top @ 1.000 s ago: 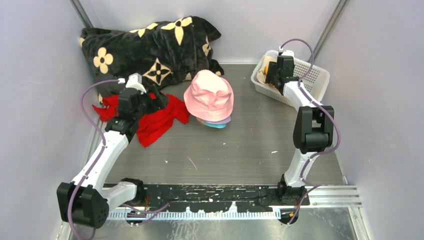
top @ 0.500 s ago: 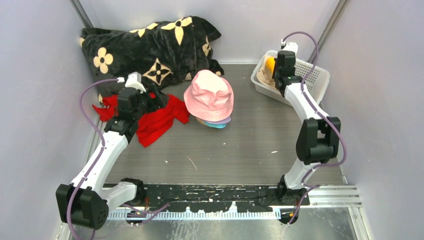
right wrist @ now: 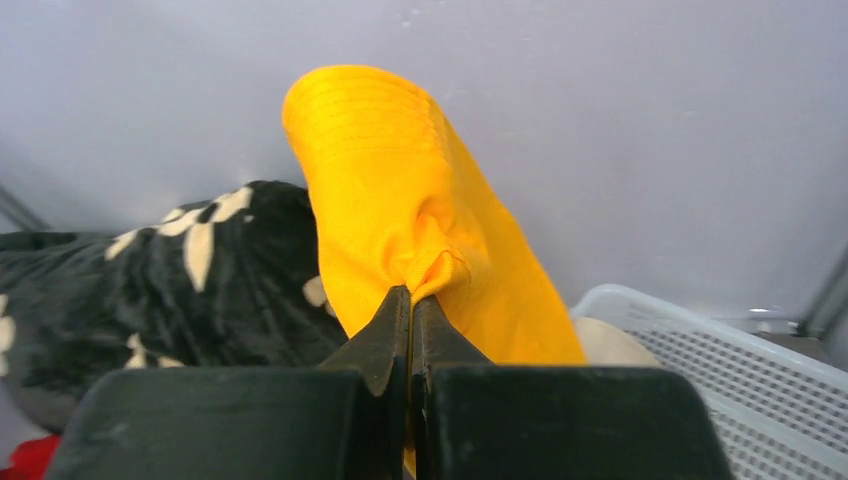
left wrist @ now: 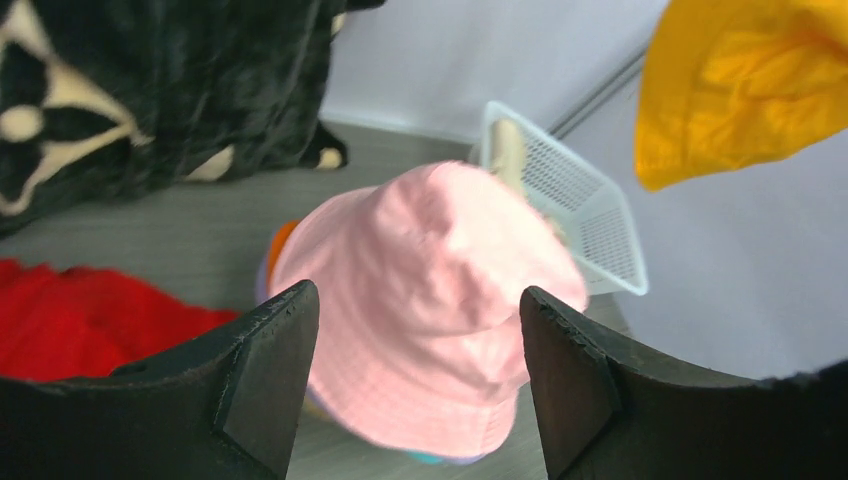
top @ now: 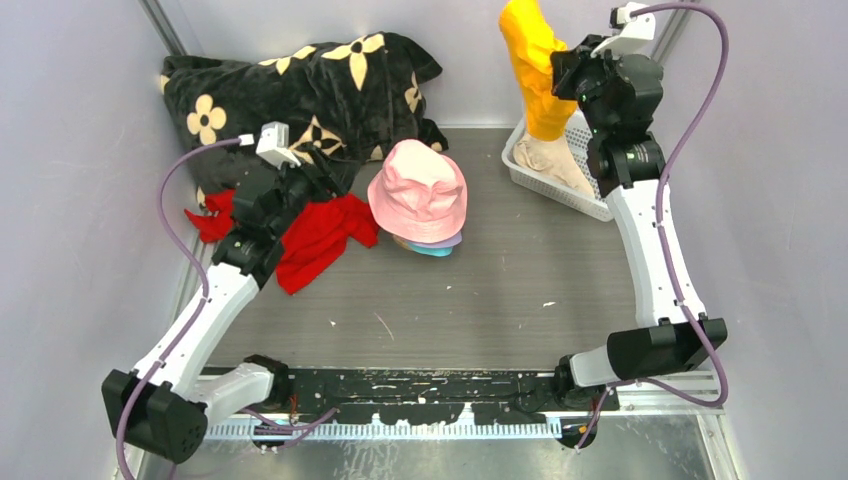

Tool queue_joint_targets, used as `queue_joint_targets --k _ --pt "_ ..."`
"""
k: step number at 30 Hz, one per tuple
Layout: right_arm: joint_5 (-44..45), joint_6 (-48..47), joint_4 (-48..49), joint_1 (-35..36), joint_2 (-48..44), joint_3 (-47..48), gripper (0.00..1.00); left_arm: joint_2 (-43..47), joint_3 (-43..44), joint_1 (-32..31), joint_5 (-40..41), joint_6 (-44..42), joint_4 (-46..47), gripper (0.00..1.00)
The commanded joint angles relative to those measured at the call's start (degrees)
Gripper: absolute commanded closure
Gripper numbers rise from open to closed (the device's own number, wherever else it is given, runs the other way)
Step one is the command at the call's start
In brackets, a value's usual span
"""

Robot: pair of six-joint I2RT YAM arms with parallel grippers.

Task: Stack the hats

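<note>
A: While the right gripper (right wrist: pixel 410 295) keeps its fingers pinched on the yellow hat (top: pixel 535 70), where does that hat hang?
B: Up in the air, above the white basket (right wrist: pixel 700 330) at the table's (top: pixel 480 300) far right corner; a beige hat (top: pixel 555 155) lies inside.
A: And the left gripper (left wrist: pixel 415 300)?
B: Fingers apart, gripping nothing, above the red cloth (top: pixel 315 240), facing the pink hat (top: pixel 418 190) mid-table.

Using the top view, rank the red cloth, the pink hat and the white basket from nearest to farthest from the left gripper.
1. The red cloth, just by the left gripper, on the left side.
2. The pink hat, to the gripper's right, mid-table.
3. The white basket, in the far right corner.
</note>
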State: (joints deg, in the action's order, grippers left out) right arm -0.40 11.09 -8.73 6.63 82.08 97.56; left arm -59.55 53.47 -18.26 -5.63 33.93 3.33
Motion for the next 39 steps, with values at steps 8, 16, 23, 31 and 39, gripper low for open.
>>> queue_joint_targets --k 8,16,23,31,39 --pt "-20.2 12.6 0.5 0.0 -6.1 3.0 0.99 -13.6 13.5 -4.9 -12.5 7.5 23.0 0.27" --pt "-26.0 19.4 4.7 0.0 -8.8 0.2 0.99 -30.5 24.8 -10.0 -18.5 12.5 35.2 0.27" --pt "-28.0 22.7 6.5 0.0 -9.4 0.0 0.99 -40.9 30.3 -12.1 -18.5 15.0 42.9 0.27" --pt "-28.7 22.8 7.5 0.0 -9.3 -2.8 0.99 -46.4 33.9 -14.2 -17.7 15.3 48.8 0.28" --pt "-28.7 22.0 7.4 0.0 -8.7 -3.3 0.99 -49.4 35.3 -14.8 -17.7 18.3 54.8 0.28"
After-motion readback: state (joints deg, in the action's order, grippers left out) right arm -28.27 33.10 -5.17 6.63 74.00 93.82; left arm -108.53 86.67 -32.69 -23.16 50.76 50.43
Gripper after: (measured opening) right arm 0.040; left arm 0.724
